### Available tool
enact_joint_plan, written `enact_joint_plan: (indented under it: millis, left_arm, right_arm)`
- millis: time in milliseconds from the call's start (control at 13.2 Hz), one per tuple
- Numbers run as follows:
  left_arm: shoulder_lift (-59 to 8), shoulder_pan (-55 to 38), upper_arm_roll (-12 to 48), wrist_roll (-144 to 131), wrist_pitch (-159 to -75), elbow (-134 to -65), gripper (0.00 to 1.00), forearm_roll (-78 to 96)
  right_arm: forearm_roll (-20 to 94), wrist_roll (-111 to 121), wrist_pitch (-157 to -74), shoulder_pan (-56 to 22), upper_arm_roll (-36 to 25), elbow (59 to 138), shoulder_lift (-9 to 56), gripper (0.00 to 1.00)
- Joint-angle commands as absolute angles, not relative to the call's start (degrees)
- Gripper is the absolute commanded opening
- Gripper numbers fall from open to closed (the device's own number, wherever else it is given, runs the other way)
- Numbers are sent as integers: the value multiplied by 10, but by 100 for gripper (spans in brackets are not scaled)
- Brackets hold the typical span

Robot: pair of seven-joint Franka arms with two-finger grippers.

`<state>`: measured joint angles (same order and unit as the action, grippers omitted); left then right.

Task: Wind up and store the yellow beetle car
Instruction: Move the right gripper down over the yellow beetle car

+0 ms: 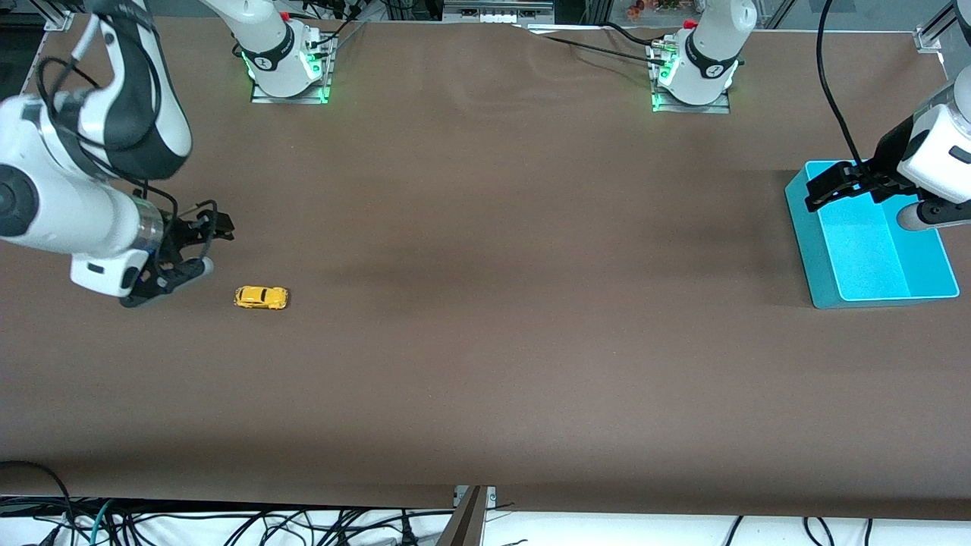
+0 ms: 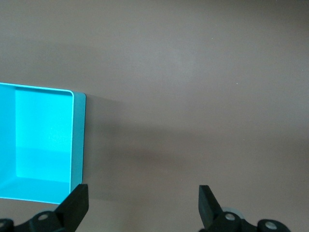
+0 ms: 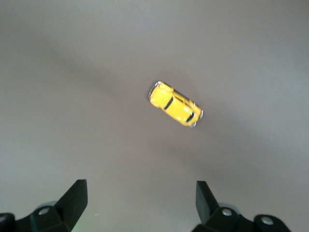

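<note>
Brown table [image 1: 485, 341] w/ 2 arms. Blue bin [image 1: 815, 250] sits at the left arm's end of the table, nothing in it as far as visible; left gripper [image 1: 834, 184] hangs over the bin's edge, jaws wide apart, holding nothing, arm looks to be waiting. Right gripper [image 1: 186, 254] is at the right arm's end, high over the table, jaws apart, nothing held. Yellow beetle car [image 1: 261, 297] rests on its wheels on the bare tabletop just beside the right gripper, not touching it, well apart from the bin; right wrist view shows it ahead of the fingers [image 3: 72, 200], angled across their line. Step, prob: approach/pre-grasp, car not yet picked or wound. Next move needs right gripper over the car, wrist turned to match body, then down and pinch across the sides; tiny target, so centring matters.
</note>
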<state>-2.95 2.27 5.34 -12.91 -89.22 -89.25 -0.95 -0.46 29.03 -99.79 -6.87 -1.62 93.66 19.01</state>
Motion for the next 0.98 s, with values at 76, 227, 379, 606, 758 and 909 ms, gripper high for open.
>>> enact_joint_plan:
  millis: [76, 227, 379, 606, 758, 909]
  left_arm:
    - [-39, 24, 53, -114, -880, -873, 100, 3]
    - [-39, 24, 53, -114, -880, -873, 100, 3]
    - [-39, 24, 53, -114, -880, -873, 100, 3]
    - [-39, 24, 53, -114, -880, -873, 100, 3]
    - [-39, 24, 53, -114, -880, -873, 100, 3]
    - [-39, 24, 53, -115, -881, -873, 100, 3]
  right_arm:
    - [-7, 453, -1083, -65, -19, 970, 216, 99]
    - [-7, 530, -1148, -63, -19, 1008, 221, 99]
    - [-7, 595, -1194, -63, -20, 1039, 221, 99]
    - [-6, 690, -1260, -62, -20, 1077, 224, 99]
    - [-6, 745, -1319, -60, -21, 1106, 231, 99]
    - [-5, 781, -1364, -51, -20, 1118, 244, 99]
